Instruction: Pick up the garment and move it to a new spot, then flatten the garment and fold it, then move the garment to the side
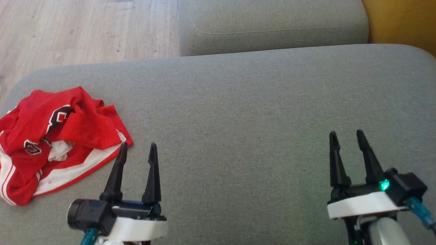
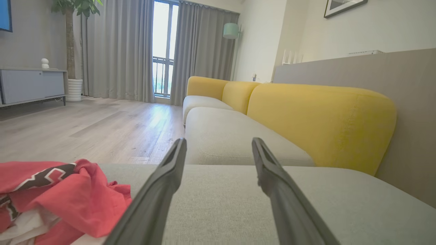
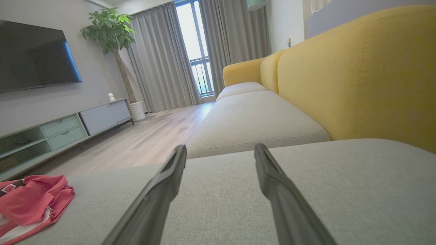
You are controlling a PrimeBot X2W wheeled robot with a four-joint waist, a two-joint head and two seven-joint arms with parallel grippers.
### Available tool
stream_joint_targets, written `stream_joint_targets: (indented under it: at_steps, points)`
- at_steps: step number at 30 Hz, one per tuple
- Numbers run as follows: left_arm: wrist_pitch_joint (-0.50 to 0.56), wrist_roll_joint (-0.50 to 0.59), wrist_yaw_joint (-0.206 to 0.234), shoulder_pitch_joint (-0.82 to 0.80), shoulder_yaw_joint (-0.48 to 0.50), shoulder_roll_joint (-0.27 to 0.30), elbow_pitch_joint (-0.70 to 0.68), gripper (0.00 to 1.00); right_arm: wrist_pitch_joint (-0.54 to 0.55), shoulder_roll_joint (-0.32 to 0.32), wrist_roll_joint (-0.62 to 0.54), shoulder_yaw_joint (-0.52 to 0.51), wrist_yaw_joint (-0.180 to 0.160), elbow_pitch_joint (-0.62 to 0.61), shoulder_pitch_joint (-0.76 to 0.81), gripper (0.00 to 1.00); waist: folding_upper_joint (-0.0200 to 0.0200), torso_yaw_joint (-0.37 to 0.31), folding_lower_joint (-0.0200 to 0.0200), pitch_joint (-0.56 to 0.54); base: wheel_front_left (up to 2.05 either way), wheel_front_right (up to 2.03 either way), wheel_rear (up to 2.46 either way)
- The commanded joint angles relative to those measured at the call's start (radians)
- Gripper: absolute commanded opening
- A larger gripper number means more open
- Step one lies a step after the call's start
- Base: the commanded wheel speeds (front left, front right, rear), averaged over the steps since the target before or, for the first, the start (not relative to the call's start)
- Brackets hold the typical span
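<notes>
Head view: the garment [image 1: 58,143], a crumpled red item with white trim and dark lettering, lies bunched at the left end of the grey seat cushion [image 1: 255,112]. The left gripper [image 1: 138,147] stands just to its right, jaws spread wide and holding nothing. The tip of its outer finger [image 1: 117,170] overlaps the garment's near right corner; contact cannot be confirmed. No cloth lies between the jaws. The right gripper [image 1: 346,135] is well apart from the garment, over bare cushion, jaws wide and empty.

Left wrist view: the garment [image 2: 68,197] sits low on the left, outside the left finger [image 2: 160,190], which crosses in front of its edge. Between the fingers, grey cushion fabric is visible.

Right wrist view: the garment [image 3: 30,200] lies at the far lower left, well clear of the open, empty right gripper [image 3: 219,151]
</notes>
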Motion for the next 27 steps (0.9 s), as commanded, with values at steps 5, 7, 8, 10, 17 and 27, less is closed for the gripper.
stream_joint_targets:
  at_steps: [5,7,8,10,17,27]
  points:
    - [-0.012,0.046,-0.065,-0.019,0.075,-0.027,0.027,1.0,-0.014,-0.008,0.014,0.031,0.008,0.008,-0.02,1.0,0.0,-0.004,0.0,-0.006,0.0,0.0,0.0]
    - [-0.012,0.05,-0.078,-0.02,0.091,-0.035,0.034,1.0,-0.014,-0.008,0.016,0.033,0.008,0.013,-0.023,1.0,0.0,-0.004,0.0,-0.008,0.0,0.0,0.0]
    - [-0.012,0.051,-0.084,-0.02,0.097,-0.037,0.036,1.0,-0.014,-0.008,0.018,0.034,0.008,0.014,-0.023,1.0,0.0,-0.004,0.0,-0.008,0.0,0.0,0.0]
    - [-0.012,0.055,-0.093,-0.02,0.108,-0.041,0.038,1.0,-0.014,-0.008,0.019,0.036,0.008,0.016,-0.026,1.0,0.0,-0.004,0.0,-0.009,0.0,0.0,0.0]
    - [-0.012,0.051,-0.106,-0.019,0.127,-0.045,0.041,1.0,-0.014,-0.008,0.031,0.035,0.008,0.018,-0.026,1.0,0.0,0.002,0.0,-0.014,0.0,0.0,0.0]
    - [-0.012,0.053,-0.082,-0.014,0.137,-0.045,0.059,1.0,-0.014,-0.008,0.042,0.082,0.008,0.018,-0.017,1.0,0.0,0.072,0.0,-0.027,0.0,0.0,0.0]
